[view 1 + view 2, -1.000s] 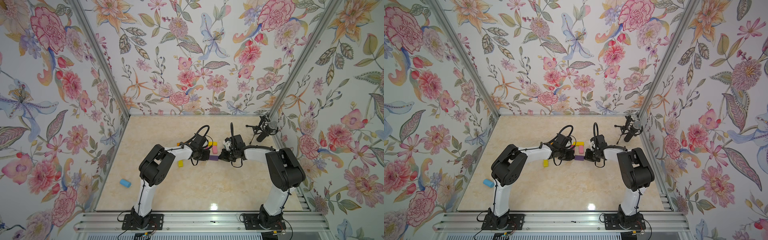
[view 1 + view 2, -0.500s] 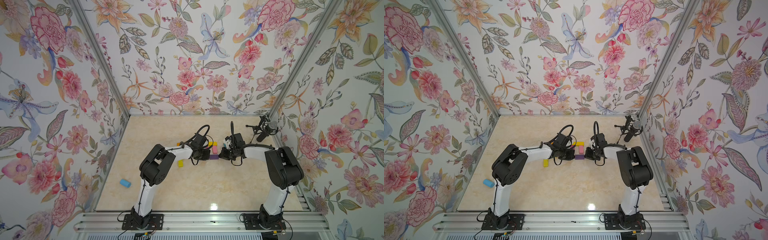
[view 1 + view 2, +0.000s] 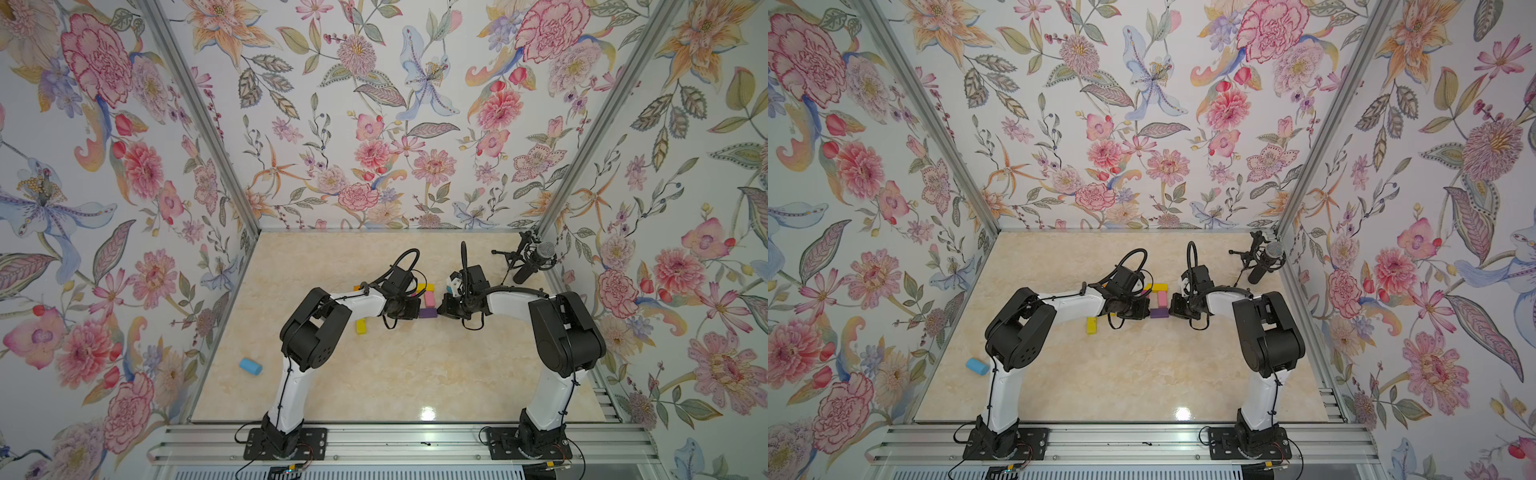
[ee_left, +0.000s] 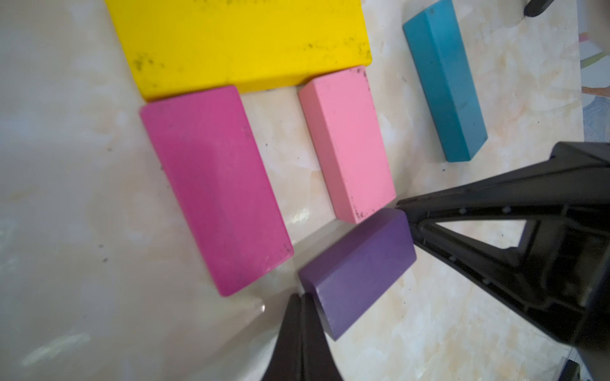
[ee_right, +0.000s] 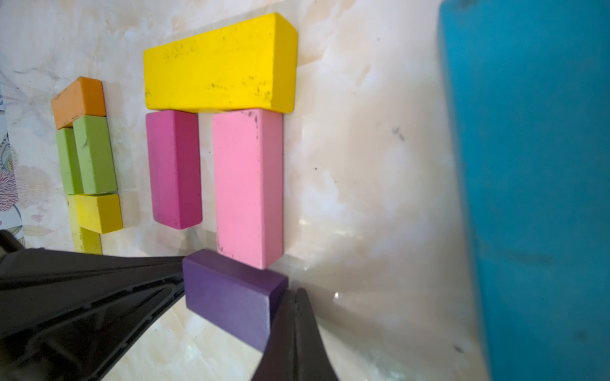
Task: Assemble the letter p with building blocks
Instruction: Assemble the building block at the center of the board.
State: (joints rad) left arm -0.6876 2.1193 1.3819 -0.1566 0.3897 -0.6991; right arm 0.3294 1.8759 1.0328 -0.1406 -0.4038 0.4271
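Purple block (image 3: 428, 312) (image 3: 1159, 312) lies just toward 12 o'clock from the middle of the bench (image 3: 415, 374) in both top views, caught between the two grippers. The left gripper (image 4: 301, 298) has its fingers pressed together, and its tip bears on the purple block's 9 o'clock end. The right gripper (image 5: 294, 293) is closed up the same way, with its tip against the 3 o'clock end. Neither clasps the block.

The purple block sits square across the 6 o'clock end of the pink block (image 3: 429, 298). I cannot tell whether they touch. The pink block runs from 12 to 6 and butts the yellow bar (image 3: 428, 287) at its 12 o'clock end. The magenta block (image 5: 173, 168) lies parallel at the pink block's 9 o'clock, also against the yellow bar, with a strip of bare bench between the two. The teal block (image 4: 444, 82) lies apart at the pink block's 3 o'clock.

At 9 o'clock of this group stand five blocks. The orange block (image 5: 79, 100) is at the 12 o'clock end and touches the two green blocks (image 5: 90, 155). The two yellow blocks are just beside the green blocks at the 6 o'clock end.

A blue cylinder (image 3: 250, 366) rests well apart at 8 o'clock, near the bench edge. A microphone (image 3: 534, 259) stands in the 2 o'clock corner.
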